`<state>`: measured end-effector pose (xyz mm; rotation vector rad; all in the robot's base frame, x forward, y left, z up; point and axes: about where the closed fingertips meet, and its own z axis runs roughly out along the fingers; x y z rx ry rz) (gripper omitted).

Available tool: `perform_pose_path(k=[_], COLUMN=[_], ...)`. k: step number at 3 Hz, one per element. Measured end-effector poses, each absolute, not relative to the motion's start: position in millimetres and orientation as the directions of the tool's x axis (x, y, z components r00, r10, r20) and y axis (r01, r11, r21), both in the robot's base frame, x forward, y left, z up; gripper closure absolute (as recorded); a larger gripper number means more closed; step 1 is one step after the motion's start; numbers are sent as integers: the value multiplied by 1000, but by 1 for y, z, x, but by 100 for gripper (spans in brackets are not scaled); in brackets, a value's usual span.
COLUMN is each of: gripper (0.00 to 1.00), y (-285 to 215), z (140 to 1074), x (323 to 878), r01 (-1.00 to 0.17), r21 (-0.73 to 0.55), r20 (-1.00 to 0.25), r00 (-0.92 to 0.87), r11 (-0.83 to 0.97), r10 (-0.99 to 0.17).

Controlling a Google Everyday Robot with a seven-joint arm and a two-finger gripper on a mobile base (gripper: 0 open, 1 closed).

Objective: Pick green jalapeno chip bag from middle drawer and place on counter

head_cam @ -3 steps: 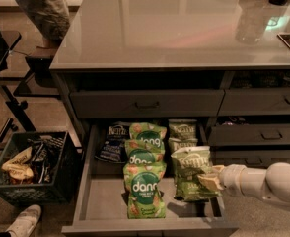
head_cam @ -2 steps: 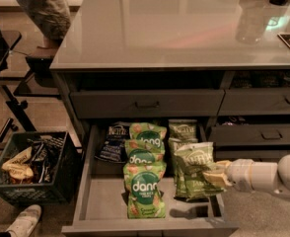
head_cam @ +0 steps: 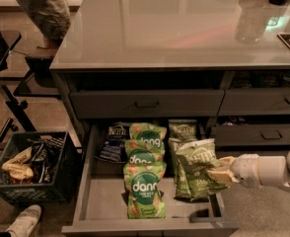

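Glossy grey slab table tops a dark grey cabinet. Below its closed upper drawer, the wide dark-grey middle drawer is pulled right out. Inside: bright green "dang" bags in a row down the centre, dark blue Kettle bag back left, more olive Kettle bags on the right. Dark green plastic crate of wrappers sits on the floor, left of the drawer.

White robot arm comes in low from the right, over the drawer's right wall. Its claw is narrow, pinched on the right edge of the small pale olive-green crinkly jalapeno chip bag. That bag is in the drawer's right part, overlapping another olive bag & seemingly raised a bit; can't say how far.

Risks, as I judge:
- Grip is on an edge only, so the slick film could slide out once the bag's weight hangs from it.
- The bag may swing or flop.
- The bag beneath could drag along if the two catch.
- Way up passes the upper drawer front & thin table lip, so a dangling bag could snag there & get pulled loose.

Bag faces up twd the camera. Long axis approx back-to-front of the drawer: logo end twd the cabinet, JALAPENO end twd the drawer front, that end swung slightly twd the claw.
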<state>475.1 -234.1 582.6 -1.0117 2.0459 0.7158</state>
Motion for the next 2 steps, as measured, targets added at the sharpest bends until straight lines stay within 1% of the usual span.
perform_pose_path(k=[2], gripper=[100], y=[-237], z=[590], x=[474], r01=[-847], r21=[161], r20=[-808], r00=[-407], r11=[506], r10=[-425])
